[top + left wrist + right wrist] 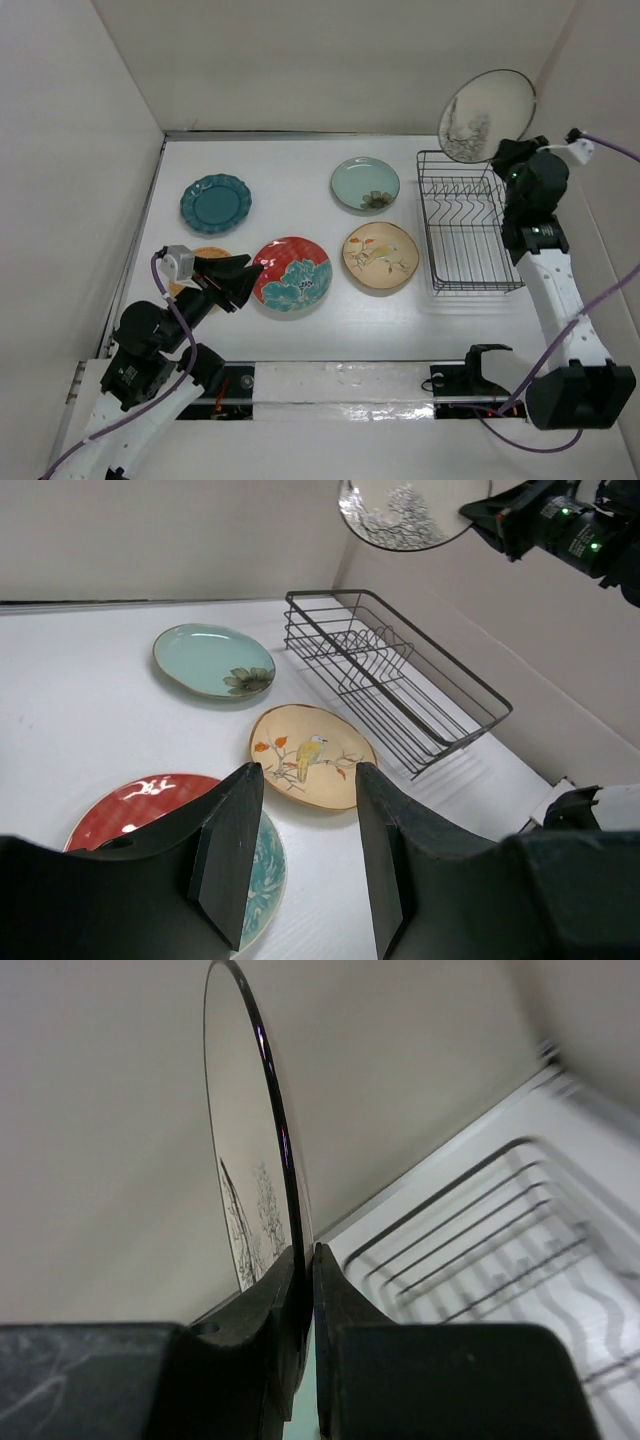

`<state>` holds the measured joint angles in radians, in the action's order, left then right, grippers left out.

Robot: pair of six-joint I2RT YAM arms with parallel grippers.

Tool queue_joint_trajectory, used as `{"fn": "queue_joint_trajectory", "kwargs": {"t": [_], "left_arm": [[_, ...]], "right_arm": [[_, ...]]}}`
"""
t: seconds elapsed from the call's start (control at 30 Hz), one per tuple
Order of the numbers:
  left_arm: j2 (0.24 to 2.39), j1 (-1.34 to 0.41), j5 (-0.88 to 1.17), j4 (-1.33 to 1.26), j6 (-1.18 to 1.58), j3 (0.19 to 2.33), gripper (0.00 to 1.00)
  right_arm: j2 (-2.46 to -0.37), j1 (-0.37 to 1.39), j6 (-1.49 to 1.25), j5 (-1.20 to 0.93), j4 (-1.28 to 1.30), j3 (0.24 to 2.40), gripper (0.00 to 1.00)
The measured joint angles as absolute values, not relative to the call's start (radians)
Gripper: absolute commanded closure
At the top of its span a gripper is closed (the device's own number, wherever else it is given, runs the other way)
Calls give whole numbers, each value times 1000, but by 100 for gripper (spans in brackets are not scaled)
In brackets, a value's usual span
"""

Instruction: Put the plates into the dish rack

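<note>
My right gripper [503,152] is shut on the rim of the dark-rimmed cream plate [484,114] and holds it upright in the air above the far end of the dish rack [464,222]; in the right wrist view the plate [250,1160] stands edge-on between the fingers. The rack holds no plates. My left gripper [252,280] is open and empty, hovering at the left edge of the red plate with teal flower [295,273]. The dark teal plate [215,202], pale mint plate [365,184] and tan floral plate [380,256] lie flat. The orange plate [209,256] is mostly hidden under my left arm.
White walls close in the table on the left, back and right. The rack stands close to the right wall. A raised strip [340,385] runs along the near edge between the arm bases.
</note>
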<state>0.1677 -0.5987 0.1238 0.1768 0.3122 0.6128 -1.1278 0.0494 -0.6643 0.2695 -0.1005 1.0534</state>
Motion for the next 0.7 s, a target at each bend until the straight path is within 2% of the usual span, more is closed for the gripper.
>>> {"fn": "queue_joint_trajectory", "kwargs": {"t": [0.2,0.43,0.7], "left_arm": [[134,-644,113,178,312,613,60],[103,-666,74,181,315,613,57],[99,-678,24,194,320,613,57]], "right_arm": [[-1048,-99,-459,347,72,1116,100],[-1198,-150,-235,352,209,1238,100],[-1311,-189,-70,342,289,1267,100]]}}
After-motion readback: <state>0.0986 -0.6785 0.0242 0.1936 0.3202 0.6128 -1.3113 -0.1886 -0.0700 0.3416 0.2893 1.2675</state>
